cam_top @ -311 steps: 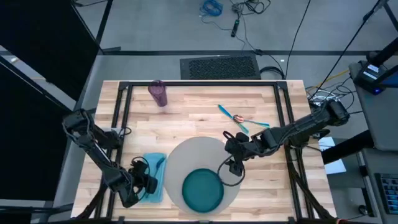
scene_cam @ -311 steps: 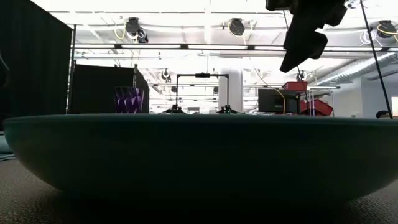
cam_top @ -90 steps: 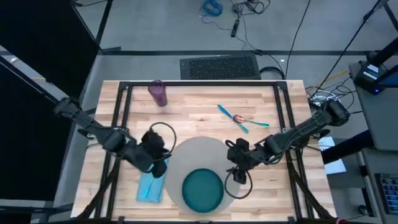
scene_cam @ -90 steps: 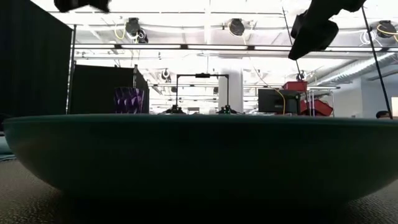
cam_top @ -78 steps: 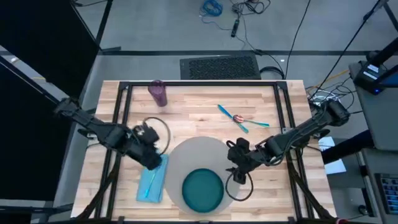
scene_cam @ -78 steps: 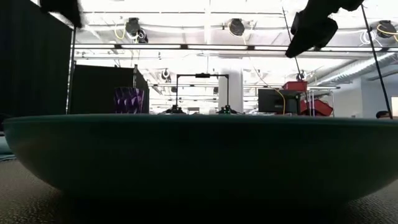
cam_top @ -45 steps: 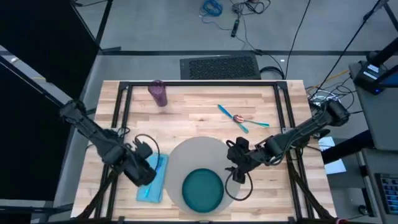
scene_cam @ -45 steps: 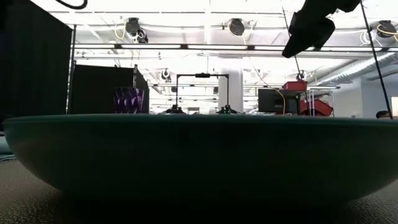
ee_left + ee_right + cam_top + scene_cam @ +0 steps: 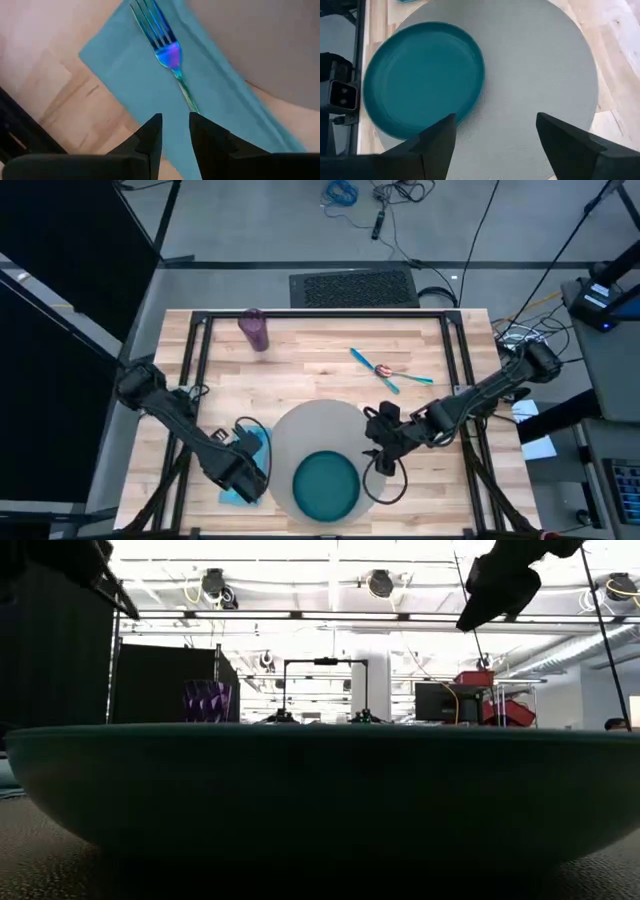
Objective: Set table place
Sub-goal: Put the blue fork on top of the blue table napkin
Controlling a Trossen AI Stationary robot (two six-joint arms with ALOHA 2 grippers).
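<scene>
A teal plate [image 9: 325,485] sits on the near part of a round grey mat [image 9: 318,430]. Left of the mat a light-blue napkin [image 9: 125,80] lies flat on the table, and a teal-handled fork [image 9: 167,47] lies on it. My left gripper [image 9: 240,470] hovers over the napkin, pointing down, its fingers a narrow gap apart [image 9: 175,132]; the fork's handle runs in behind one fingertip, not between the two. My right gripper [image 9: 495,135] stands wide open above the mat's right edge [image 9: 375,442], holding nothing. A purple cup [image 9: 253,328] stands at the far left.
More teal-handled cutlery [image 9: 385,370] lies on the bare planks to the far right of the mat. A black frame [image 9: 195,360] runs along the table's sides. In the low view the plate [image 9: 320,790] fills the front and the cup [image 9: 207,700] shows behind it.
My left gripper has swung from beside the mat's left edge toward the table's near edge and now stands over the near part of the napkin. The napkin, fork, plate and my right arm have kept still.
</scene>
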